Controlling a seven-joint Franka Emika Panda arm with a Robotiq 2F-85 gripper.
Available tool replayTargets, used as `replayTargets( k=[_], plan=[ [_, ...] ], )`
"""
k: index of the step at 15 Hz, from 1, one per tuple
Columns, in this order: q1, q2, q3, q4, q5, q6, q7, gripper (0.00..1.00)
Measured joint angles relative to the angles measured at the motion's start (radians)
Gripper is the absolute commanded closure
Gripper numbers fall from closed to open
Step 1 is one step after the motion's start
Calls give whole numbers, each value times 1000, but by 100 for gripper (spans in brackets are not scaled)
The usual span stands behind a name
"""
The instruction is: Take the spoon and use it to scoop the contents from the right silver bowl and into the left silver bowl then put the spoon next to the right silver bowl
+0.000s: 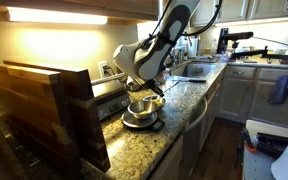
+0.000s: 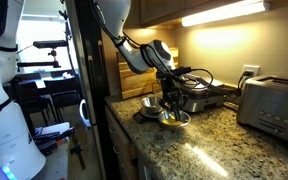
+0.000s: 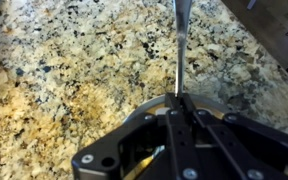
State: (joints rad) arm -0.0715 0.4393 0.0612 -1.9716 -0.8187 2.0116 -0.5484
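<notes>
My gripper [image 3: 180, 97] is shut on the thin metal handle of the spoon [image 3: 180, 50], which sticks out past the fingertips over the counter. The spoon's scoop end is hidden under the gripper. Below the gripper [image 2: 170, 100] lies the wider bowl with yellowish contents, seemingly the right silver bowl [image 2: 184, 120] [image 1: 127, 121], and its rim [image 3: 144, 108] curves round the fingers in the wrist view. Close beside it stands the smaller left silver bowl [image 2: 150, 103] [image 1: 142, 105]. In an exterior view the gripper [image 1: 146, 94] hangs at the right bowl.
The right bowl stands on a speckled granite counter [image 3: 64, 60]. A toaster [image 2: 274, 105] stands at one end and a silver appliance [image 2: 202, 95] lies behind the bowls. A wooden rack [image 1: 44, 110] stands close by, and the counter's front edge [image 1: 189, 125] runs alongside.
</notes>
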Motion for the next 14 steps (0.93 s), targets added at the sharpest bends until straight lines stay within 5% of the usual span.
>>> replayTargets(
  k=[14],
  plan=[
    [-2, -125, -10, -80, 25, 91, 23, 98]
  ],
)
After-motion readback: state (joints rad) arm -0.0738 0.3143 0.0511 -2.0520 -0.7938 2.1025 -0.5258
